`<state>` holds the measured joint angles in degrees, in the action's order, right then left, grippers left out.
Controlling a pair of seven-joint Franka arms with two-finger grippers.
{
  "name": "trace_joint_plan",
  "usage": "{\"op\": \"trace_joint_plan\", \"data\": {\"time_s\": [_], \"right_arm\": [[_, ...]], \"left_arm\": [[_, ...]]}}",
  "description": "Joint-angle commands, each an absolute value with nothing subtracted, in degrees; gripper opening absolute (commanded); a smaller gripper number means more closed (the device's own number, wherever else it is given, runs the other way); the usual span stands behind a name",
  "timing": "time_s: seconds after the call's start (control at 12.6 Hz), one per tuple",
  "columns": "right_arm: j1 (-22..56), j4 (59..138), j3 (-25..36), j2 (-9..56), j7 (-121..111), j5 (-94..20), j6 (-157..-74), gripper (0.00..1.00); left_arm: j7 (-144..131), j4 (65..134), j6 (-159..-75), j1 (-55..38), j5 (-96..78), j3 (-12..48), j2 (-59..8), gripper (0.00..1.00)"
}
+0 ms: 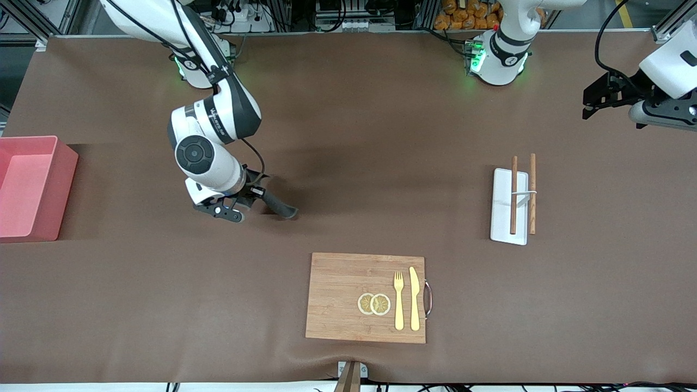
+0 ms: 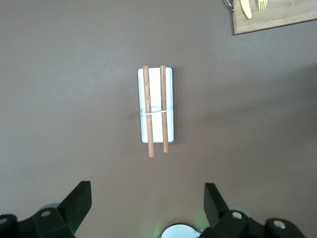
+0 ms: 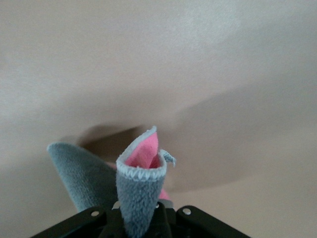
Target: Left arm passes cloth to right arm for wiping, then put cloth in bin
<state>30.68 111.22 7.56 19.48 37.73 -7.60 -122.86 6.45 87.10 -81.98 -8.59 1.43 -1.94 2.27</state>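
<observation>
A wooden board [image 1: 365, 298] lies nearest the front camera. On it are 2 lemon slices [image 1: 374, 304], a yellow fork [image 1: 398, 300] and a yellow knife [image 1: 414, 299], side by side.

A bit farther, toward the left arm's end, is a white tray [image 1: 502, 207] with 2 brown chopsticks [image 1: 513, 195] lying across it.

The right gripper [image 1: 256, 204] is low over the bare table, between the board and the pink bin [image 1: 28, 188]. Its jaws are pinched tight on the cloth [image 3: 141, 186], which is folded, grey outside and pink inside. The cloth's loose end seems to touch the table, but it is hard to tell. The bin sits at the right arm's end.

The left gripper [image 1: 593, 100] waits up high at the left arm's end, jaws wide with nothing in them
</observation>
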Motion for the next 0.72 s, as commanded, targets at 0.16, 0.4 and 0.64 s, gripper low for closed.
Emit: {"op": "trace_joint_plan", "data": {"time_s": [0.16, 0.4, 0.64], "right_arm": [[23.75, 111.36, 8.44, 17.76, 26.76, -9.4, -121.47, 0.0], [15.41, 111.36, 8.96, 14.69, 9.11, -8.79, -118.14, 0.0], [6.54, 111.27, 9.23, 10.38, -7.67, -8.09, -114.45, 0.0]], "left_arm": [[6.33, 86.48, -82.09, -8.35, 2.29, -1.76, 2.37, 1.0], [6.33, 86.48, -82.18, -8.44, 2.29, -1.76, 2.37, 1.0], [6.24, 86.4, -82.27, -8.53, 1.93, -1.76, 1.93, 1.0]]}}
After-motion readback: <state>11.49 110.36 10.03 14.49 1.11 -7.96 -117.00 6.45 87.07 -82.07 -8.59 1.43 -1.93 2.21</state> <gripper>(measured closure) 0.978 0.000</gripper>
